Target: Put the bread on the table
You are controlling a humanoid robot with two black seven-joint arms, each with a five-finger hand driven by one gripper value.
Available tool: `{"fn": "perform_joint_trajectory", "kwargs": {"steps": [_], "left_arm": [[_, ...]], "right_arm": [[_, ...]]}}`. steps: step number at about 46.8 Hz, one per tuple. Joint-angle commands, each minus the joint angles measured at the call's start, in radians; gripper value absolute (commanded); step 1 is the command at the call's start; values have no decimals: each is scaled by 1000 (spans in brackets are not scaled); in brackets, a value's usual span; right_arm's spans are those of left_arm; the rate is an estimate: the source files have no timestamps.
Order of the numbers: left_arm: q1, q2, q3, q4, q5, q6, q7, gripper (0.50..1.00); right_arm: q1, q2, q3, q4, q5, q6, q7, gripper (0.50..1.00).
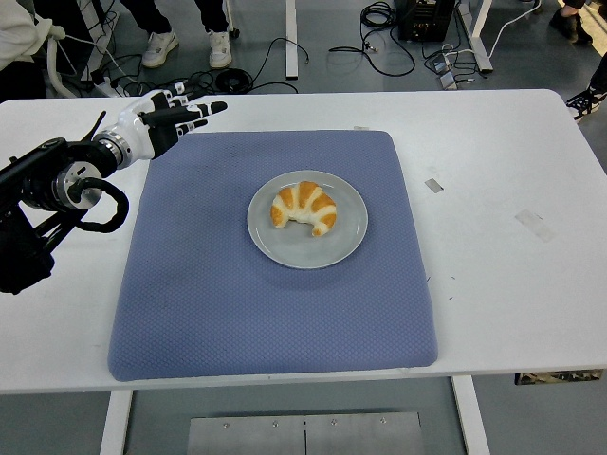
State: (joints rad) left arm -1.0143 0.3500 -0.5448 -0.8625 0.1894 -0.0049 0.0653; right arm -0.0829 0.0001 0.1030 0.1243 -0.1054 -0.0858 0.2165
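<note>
A golden croissant lies on a grey round plate in the middle of a blue mat on the white table. My left hand reaches in from the left edge and hovers over the mat's far left corner, well to the left of the plate. Its fingers are stretched out and hold nothing. My right arm is out of view.
A small piece of tape and a faint mark lie on the table right of the mat. People's feet and cables show on the floor beyond the table's far edge.
</note>
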Motion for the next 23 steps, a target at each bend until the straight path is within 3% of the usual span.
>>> {"fn": "perform_joint_trajectory", "kwargs": {"steps": [1,9,18,23], "left_arm": [[-39,17,35,-18,34,-1,4,990],[-101,30,132,-27,162,-18,4,990],[-102,29,155,-44,268,-81,1,990],[-104,29,164,-81,360,-82,1,990]], "right_arm": [[0,0,0,0,1,0,0,1000],[0,0,0,0,0,0,0,1000],[0,0,0,0,1,0,0,1000],[0,0,0,0,0,0,0,1000]]}}
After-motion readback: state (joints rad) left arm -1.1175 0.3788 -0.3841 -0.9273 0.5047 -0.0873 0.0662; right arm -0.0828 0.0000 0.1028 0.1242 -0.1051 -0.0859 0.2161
